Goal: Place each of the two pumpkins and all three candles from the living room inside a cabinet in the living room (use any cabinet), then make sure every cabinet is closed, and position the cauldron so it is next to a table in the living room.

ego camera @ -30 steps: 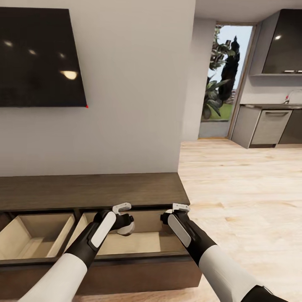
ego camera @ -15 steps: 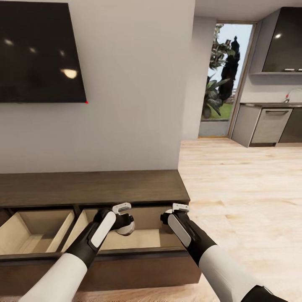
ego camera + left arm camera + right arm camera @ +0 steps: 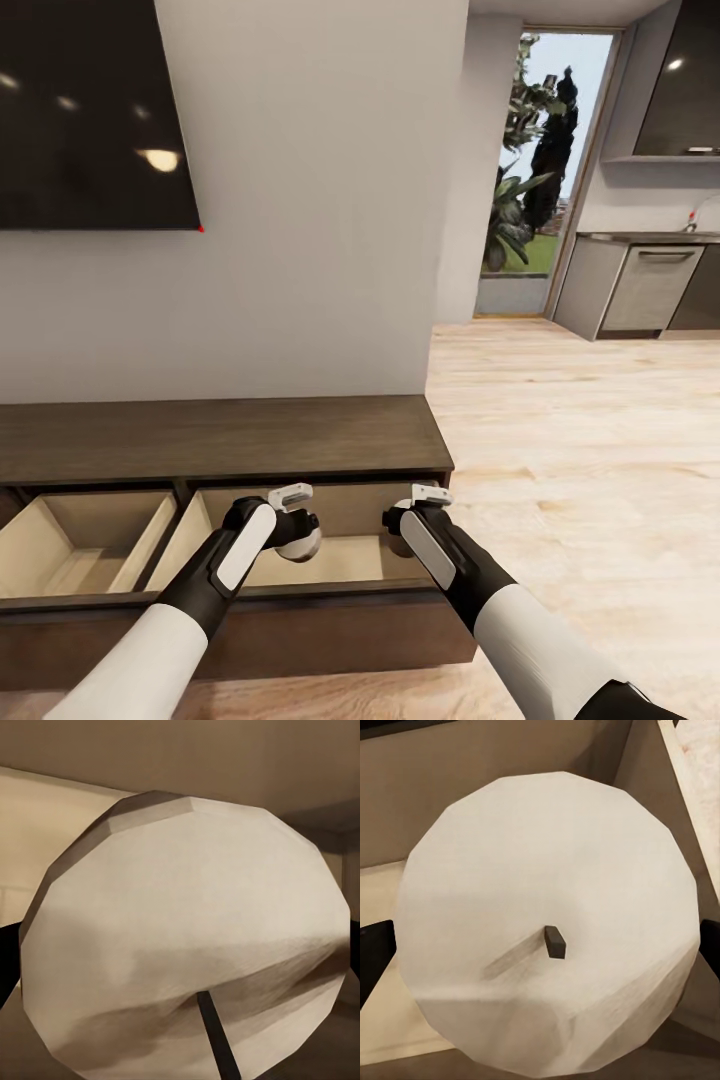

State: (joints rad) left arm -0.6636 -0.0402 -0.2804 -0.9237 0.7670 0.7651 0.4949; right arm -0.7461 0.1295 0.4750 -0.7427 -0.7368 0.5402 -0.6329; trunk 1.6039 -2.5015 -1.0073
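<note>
The cabinet [image 3: 220,437] is a long low dark-brown unit against the wall, with two pale-lined drawers pulled open. Over the right-hand open drawer [image 3: 345,565] my left gripper [image 3: 298,520] is shut on a beige candle [image 3: 303,545]. That candle looms large in the left wrist view [image 3: 187,937], its wick [image 3: 215,1039] pointing toward the camera. Beside it my right gripper [image 3: 406,520] is shut on a second candle [image 3: 397,546], mostly hidden by the hand. The right wrist view looks straight at this candle's top face [image 3: 547,922], above the drawer's pale floor.
The left-hand drawer [image 3: 85,545] also stands open. A black TV [image 3: 90,110] hangs on the wall above the unit. Light wooden floor [image 3: 580,450] stretches to the right toward grey kitchen cabinets [image 3: 640,290] and a glazed doorway [image 3: 535,170] with plants outside.
The whole head view has shifted a little, so the camera moved. Both grippers keep their hold on the candles over the same drawer.
</note>
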